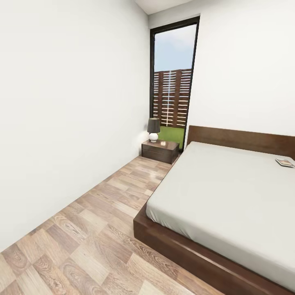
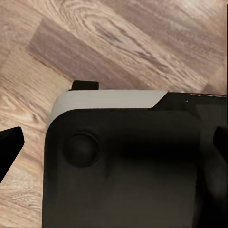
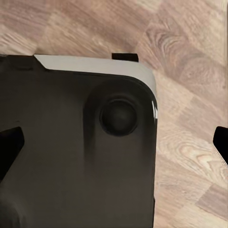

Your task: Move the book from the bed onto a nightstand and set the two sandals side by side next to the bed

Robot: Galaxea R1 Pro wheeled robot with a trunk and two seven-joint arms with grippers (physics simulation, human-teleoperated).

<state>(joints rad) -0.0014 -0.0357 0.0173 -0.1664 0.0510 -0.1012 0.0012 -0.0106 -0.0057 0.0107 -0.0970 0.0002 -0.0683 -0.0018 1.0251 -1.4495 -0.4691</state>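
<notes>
The head view looks along a white-walled bedroom with a brown wood-plank floor. The bed takes up the right side, its dark brown frame low to the floor and its pale grey mattress bare except for the book, which lies flat near the headboard at the far right edge of the picture. Its cover is too small to read; a pale face with a reddish strip is about all that shows.

Beside the head of the bed, under the tall dark-framed window, stands the nightstand, dark and glossy, with 2 drawer fronts. A table lamp with a dark shade and a white round base sits on its top, toward the wall side. Through the window a slatted wooden fence and a strip of grass show.

In the left wrist view the left gripper hangs above the robot's base, a black body with a grey rim, with plank floor beyond it. Its 2 dark fingertips sit at opposite edges of the picture, spread wide, with nothing between them.

In the right wrist view the right gripper is the same: fingertips far apart at either edge, nothing between them, the black base and floor beyond.
</notes>
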